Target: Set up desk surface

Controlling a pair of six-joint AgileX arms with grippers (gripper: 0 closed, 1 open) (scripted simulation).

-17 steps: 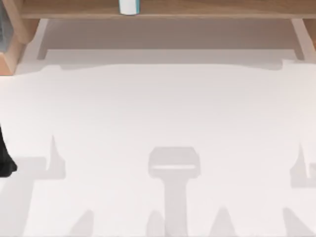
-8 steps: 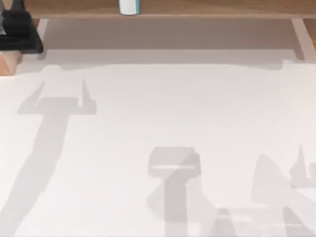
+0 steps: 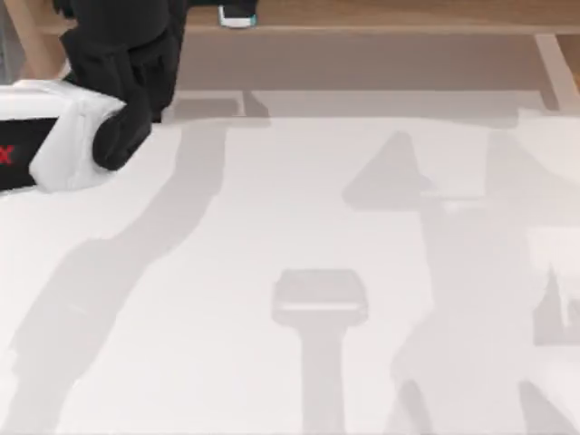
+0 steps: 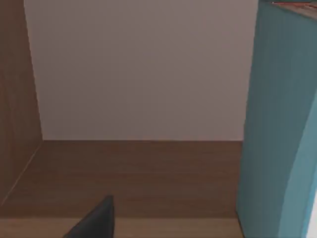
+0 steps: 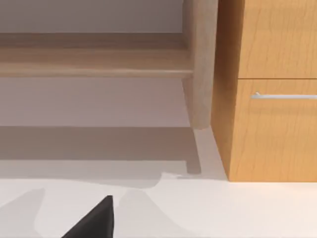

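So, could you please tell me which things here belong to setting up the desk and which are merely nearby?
Job:
desk surface
left gripper, over the shelf at the desk's far left
white-and-teal item on the shelf

Nearby:
wooden shelf
drawer cabinet

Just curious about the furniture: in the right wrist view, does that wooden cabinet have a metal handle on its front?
Yes, a thin silver handle runs across the front of the wooden cabinet, just under the seam between its two panels.
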